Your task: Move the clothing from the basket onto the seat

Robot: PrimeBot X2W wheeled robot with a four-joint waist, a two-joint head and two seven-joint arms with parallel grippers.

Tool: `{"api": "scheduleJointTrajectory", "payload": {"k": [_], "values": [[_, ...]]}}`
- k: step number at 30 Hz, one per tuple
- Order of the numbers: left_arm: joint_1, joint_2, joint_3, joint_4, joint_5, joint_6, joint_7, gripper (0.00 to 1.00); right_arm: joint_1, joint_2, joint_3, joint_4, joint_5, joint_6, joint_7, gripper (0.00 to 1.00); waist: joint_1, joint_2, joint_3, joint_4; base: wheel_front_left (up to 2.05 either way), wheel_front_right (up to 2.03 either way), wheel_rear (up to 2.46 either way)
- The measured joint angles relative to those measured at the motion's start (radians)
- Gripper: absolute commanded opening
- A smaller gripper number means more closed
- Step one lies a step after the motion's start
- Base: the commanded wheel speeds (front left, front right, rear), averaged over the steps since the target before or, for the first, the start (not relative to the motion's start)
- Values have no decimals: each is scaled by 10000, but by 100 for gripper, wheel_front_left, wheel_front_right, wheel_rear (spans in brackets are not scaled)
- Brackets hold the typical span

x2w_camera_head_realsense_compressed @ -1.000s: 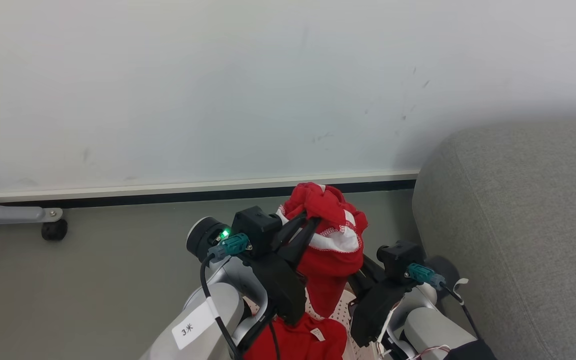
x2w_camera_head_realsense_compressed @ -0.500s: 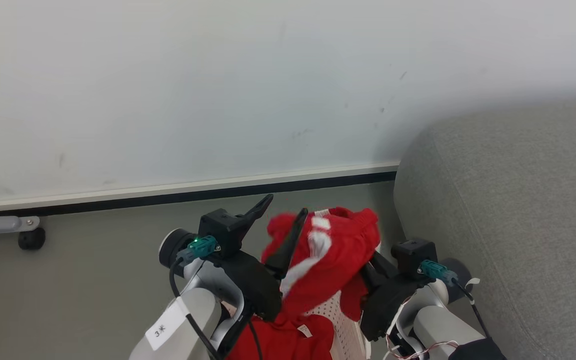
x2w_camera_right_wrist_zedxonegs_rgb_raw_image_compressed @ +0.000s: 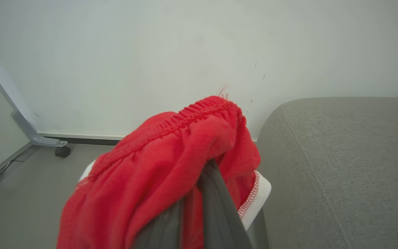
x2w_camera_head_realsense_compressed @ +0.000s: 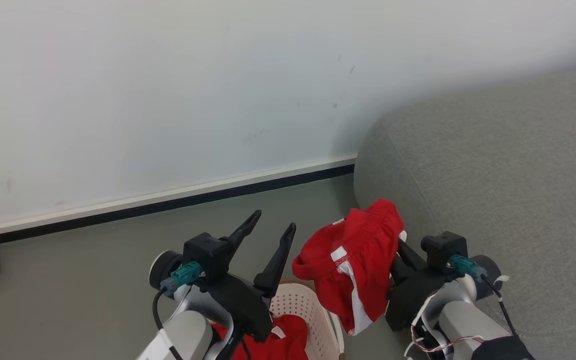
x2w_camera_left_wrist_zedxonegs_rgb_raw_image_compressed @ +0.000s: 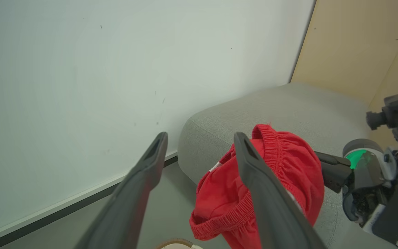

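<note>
Red shorts (x2w_camera_head_realsense_compressed: 358,255) held beside the seat (x2w_camera_head_realsense_compressed: 493,175)
Soft, light, limp cloth is pinched near its elastic waistband by the right gripper (x2w_camera_head_realsense_compressed: 405,255); the left gripper (x2w_camera_head_realsense_compressed: 273,223) is spread, empty.

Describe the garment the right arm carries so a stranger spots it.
Start at the big grey seat; off its rounded corner, the jaws of the right gripper hold a bunched red garment. Unlike the red shirt in the basket, it hangs mid-air, with gathered waistband and white trim.
</note>
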Motion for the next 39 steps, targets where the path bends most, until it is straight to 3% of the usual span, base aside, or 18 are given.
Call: {"api": "scheduleJointTrajectory", "payload": {"k": [14, 27, 33, 39], "values": [[617, 73, -401, -82, 90, -69, -148, 100, 679, -842, -608, -1221, -209, -445, -2, 0, 0, 0, 40, -1660, 0, 0, 0], [717, -96, -757, -159, 403, -82, -130, 100, 765, -1444, -1099, -2311, -380, -546, -2, 0, -2, 0, 325, -3408, 0, 0, 0], [566, -81, -828, -140, 426, -88, -46, 100, 743, -1496, -1252, -2569, -378, -608, -2, 0, -1, 1, 757, -3692, 0, 0, 0], [469, 59, -754, -255, 487, -73, 13, 100, -120, -1592, -1436, -2598, -380, -364, -2, 0, -1, 1, 1157, -3744, 0, 0, 0]]}}
